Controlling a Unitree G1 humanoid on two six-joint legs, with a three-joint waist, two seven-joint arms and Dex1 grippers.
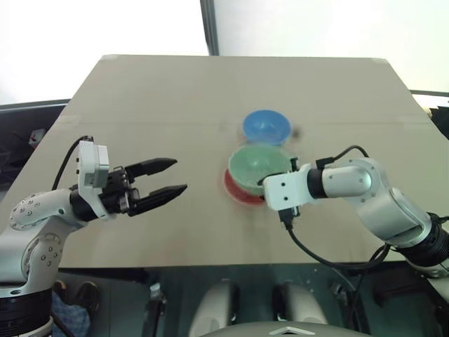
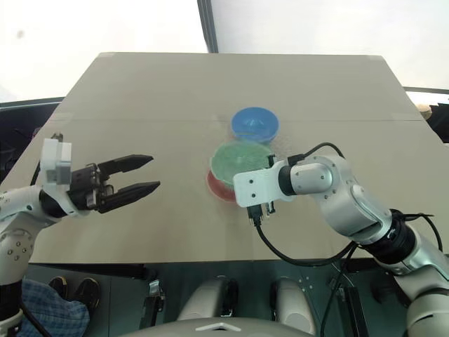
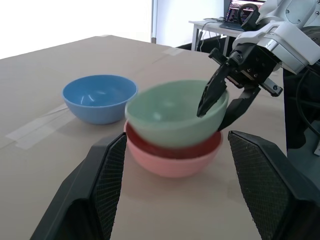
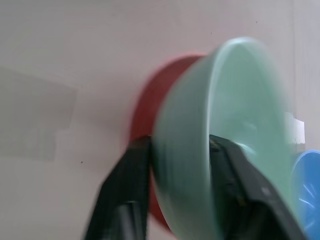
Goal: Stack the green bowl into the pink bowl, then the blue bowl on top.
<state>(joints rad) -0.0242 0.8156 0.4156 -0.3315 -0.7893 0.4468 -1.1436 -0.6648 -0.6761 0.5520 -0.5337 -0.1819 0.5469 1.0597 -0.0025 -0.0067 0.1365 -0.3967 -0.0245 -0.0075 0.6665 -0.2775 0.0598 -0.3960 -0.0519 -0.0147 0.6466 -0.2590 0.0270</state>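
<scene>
Three bowls mid-desk: green bowl (image 3: 175,114) in pink bowl (image 3: 172,157), blue bowl (image 3: 100,98) beside. Your right gripper (image 3: 220,102) jaws straddle green rim, parted; left gripper (image 1: 168,178) jaws spread, empty.

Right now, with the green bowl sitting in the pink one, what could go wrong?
The right gripper straddles the green bowl's rim, one finger inside, one outside; pulling away could drag or tip it. The green bowl looks tilted in the pink bowl, so it may slide. The blue bowl stands close behind and could get bumped.
</scene>
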